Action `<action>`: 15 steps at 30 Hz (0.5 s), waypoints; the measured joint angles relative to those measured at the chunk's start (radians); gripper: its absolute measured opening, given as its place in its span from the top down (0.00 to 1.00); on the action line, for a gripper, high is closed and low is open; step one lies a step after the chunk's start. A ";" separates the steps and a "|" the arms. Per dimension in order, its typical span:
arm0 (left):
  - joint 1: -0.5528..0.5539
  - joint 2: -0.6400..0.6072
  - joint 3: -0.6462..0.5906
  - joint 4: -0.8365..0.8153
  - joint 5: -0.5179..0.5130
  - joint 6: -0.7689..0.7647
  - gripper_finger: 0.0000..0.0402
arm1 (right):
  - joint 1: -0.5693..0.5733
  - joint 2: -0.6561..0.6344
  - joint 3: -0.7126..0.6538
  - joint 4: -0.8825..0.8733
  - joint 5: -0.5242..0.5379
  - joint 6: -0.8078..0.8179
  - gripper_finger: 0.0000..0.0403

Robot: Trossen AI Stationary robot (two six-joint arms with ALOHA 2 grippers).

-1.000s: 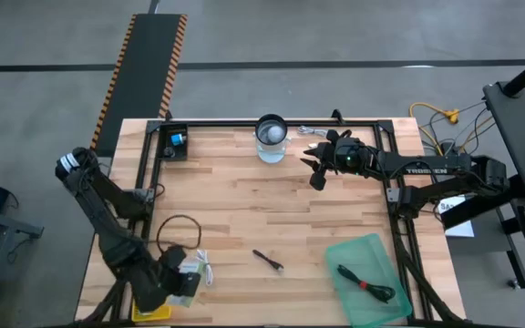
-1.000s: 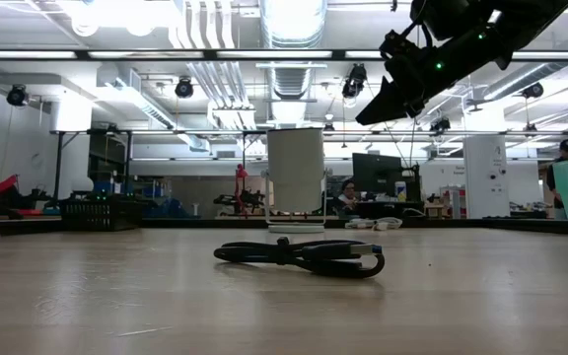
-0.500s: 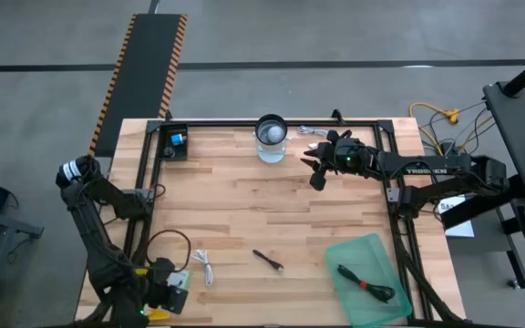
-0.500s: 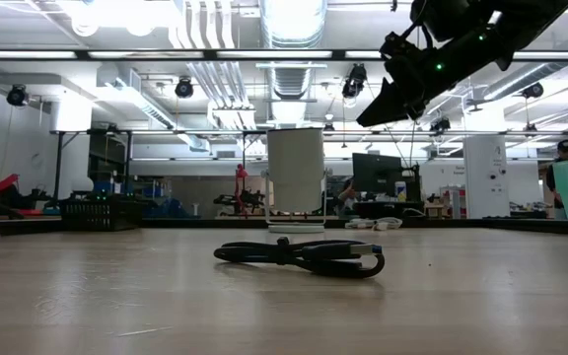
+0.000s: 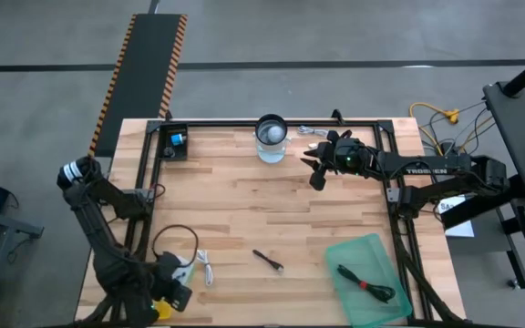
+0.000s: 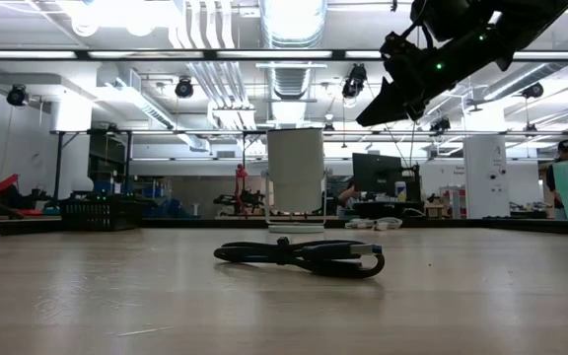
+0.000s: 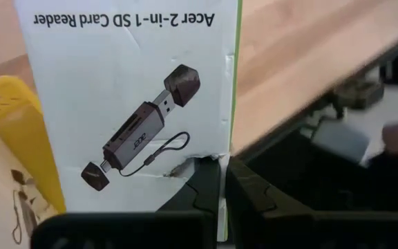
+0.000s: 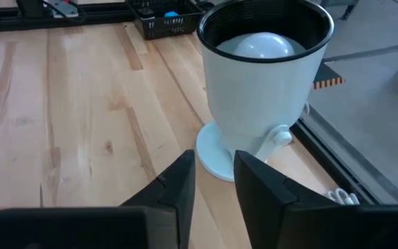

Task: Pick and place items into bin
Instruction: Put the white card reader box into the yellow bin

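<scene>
My left gripper [image 5: 169, 290] is at the table's near left corner, shut on a white printed packet [image 7: 130, 104] marked as an SD card reader. A looped black cable [image 5: 176, 242], a short white cable [image 5: 206, 269] and a small bundled black cable lie flat on the wood. The green bin [image 5: 358, 255] at the near right holds a black cable with a red band around its middle. My right gripper [image 8: 214, 176] hovers at the far side next to a white cup [image 8: 261, 90], its fingers slightly open and empty. My left gripper pinches the packet at the corner by its green edge [image 7: 221, 162], opposite the printed title. The card is torn beside the fingers [image 7: 209, 187], which hide the contact itself. The packet's printed face stands out past the fingertips; whether it is clear of the table I cannot tell.
A yellow object [image 7: 5, 138] sits next to the packet at the near left corner [image 5: 162, 310]. A small black tray [image 5: 173, 141] stands at the far left. A black metal frame [image 5: 395, 200] borders the wood. The middle of the table is bare wood.
My left gripper has carried the packet toward the table's near left corner and turned somewhat. The short white cable, partly covered before, now lies in full view.
</scene>
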 joint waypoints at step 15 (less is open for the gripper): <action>0.118 0.030 0.121 -0.009 -0.106 0.990 1.00 | 0.000 0.000 0.000 0.006 0.000 0.113 0.79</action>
